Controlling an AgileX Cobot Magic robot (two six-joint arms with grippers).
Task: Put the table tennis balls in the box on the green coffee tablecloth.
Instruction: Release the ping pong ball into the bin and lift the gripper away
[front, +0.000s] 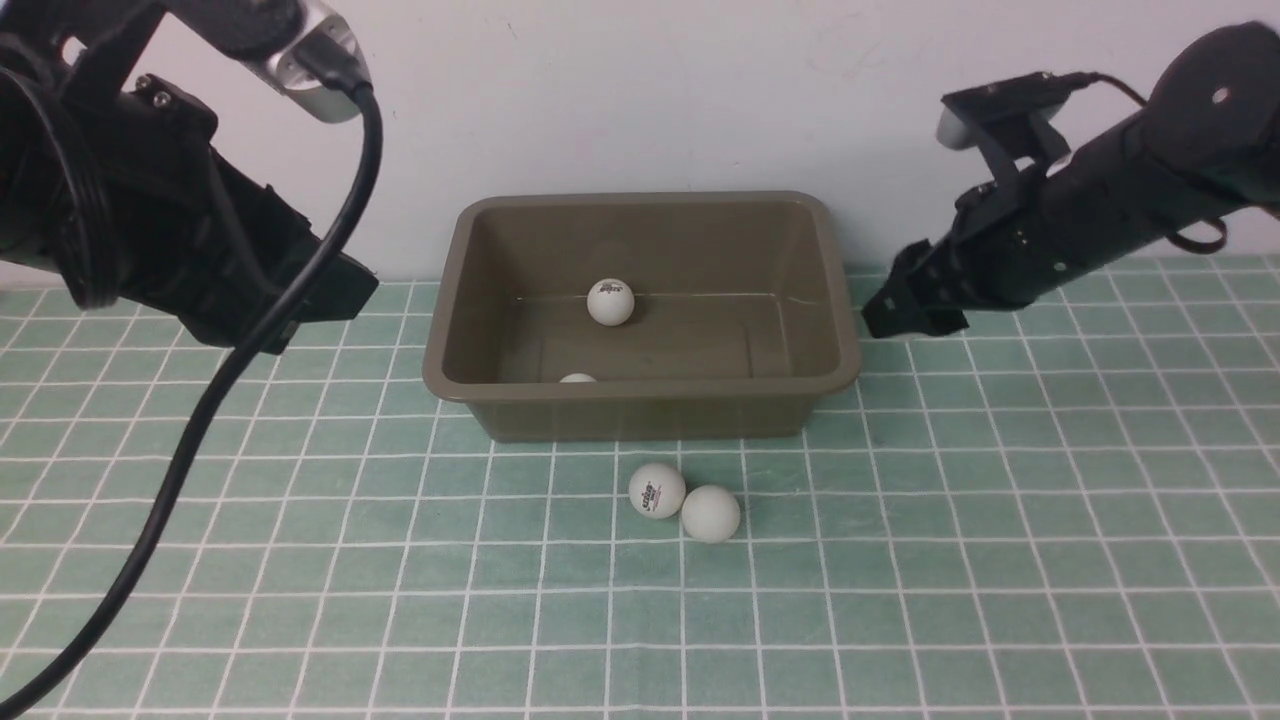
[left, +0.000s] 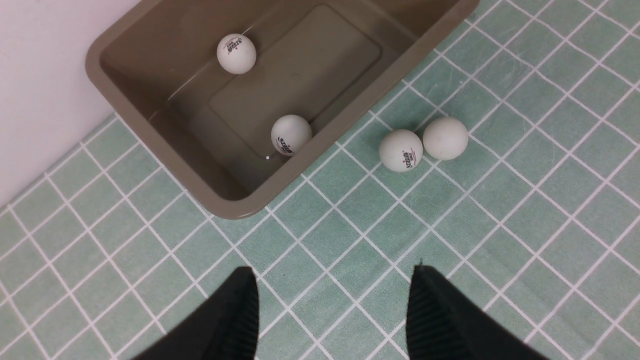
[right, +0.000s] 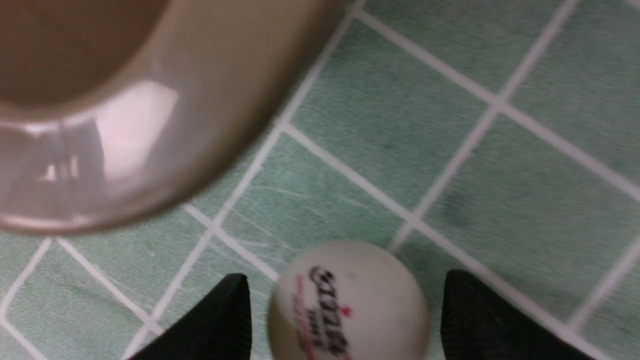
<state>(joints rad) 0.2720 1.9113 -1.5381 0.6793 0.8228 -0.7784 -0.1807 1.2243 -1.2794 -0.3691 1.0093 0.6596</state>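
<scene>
Box (front: 640, 408) sits on the tablecloth (front: 1000, 560), mid-back by the wall (front: 640, 100), w/ my left gripper (front: 340, 285) off to its left and my right gripper (front: 890, 315) just right of it. Inside: first ball (front: 610, 302) twd the rear, second ball (front: 577, 378) tight to the front wall. In front of the box, third ball (front: 657, 490) & fourth ball (front: 710, 514) lie side by side; fifth ball (right: 350, 300) is btwn my right jaws.

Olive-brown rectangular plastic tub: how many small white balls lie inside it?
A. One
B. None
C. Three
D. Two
D: the left wrist view looks down into the olive-brown rectangular plastic tub and shows just two small white balls inside, a ball by its back wall and a ball against its front wall.
</scene>
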